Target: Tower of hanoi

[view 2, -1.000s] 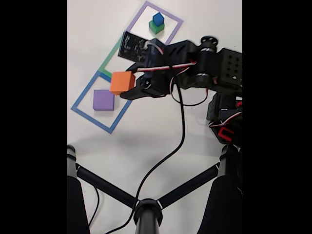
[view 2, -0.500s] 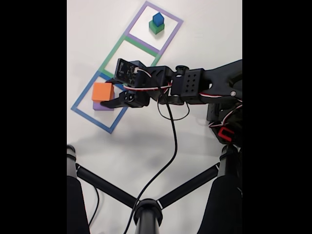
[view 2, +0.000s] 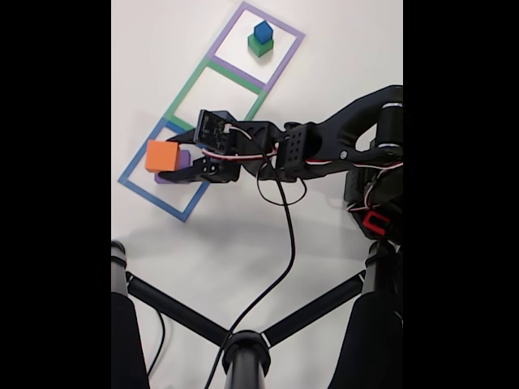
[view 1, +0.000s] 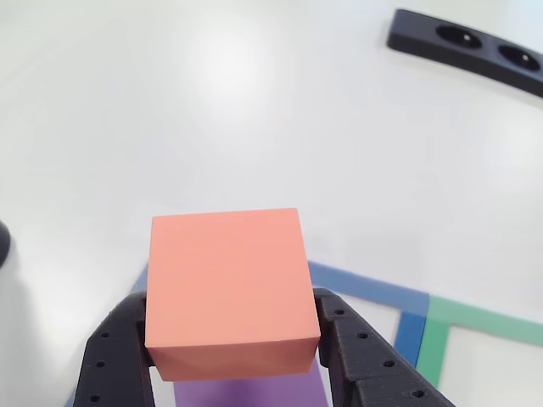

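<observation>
One orange cube sits clamped between my gripper jaws — matte, sharp-edged, plain faces, looks like foam or printed plastic. Landmark is the blue square outline taped on the white table: in the fixed view the orange cube hangs over that outline's inner area, directly above the purple cube, which peeks out just to its right and under it. In the other view the orange cube fills the lower middle, my black perforated fingers pressed to both side faces, and a purple strip shows right below it — so the target lies straight down from my tool, not sideways. I can't tell whether the two cubes already touch. Cubes have no long axis; edges look clearly angled to the blue tape.

Further right from the blue outline comes the green outline, nothing in it, then the purple outline holding a small blue cube stacked on a green cube.

My guess: next is lower and release onto purple.
</observation>
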Controlling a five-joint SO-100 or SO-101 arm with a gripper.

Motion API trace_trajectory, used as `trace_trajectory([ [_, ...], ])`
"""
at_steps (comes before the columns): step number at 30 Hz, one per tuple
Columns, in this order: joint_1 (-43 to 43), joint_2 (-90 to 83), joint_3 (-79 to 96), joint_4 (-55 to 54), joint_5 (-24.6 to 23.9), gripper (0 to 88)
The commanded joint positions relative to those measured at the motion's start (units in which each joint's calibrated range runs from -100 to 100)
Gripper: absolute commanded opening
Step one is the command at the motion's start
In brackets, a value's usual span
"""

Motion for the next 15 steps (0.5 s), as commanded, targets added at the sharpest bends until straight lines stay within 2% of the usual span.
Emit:
trace_trajectory([
  [1,-0.6,1.4,0.0,-4.2,0.6,8.1],
  [15,-0.6,7.6,0.2,-10.4,0.6,8.0],
])
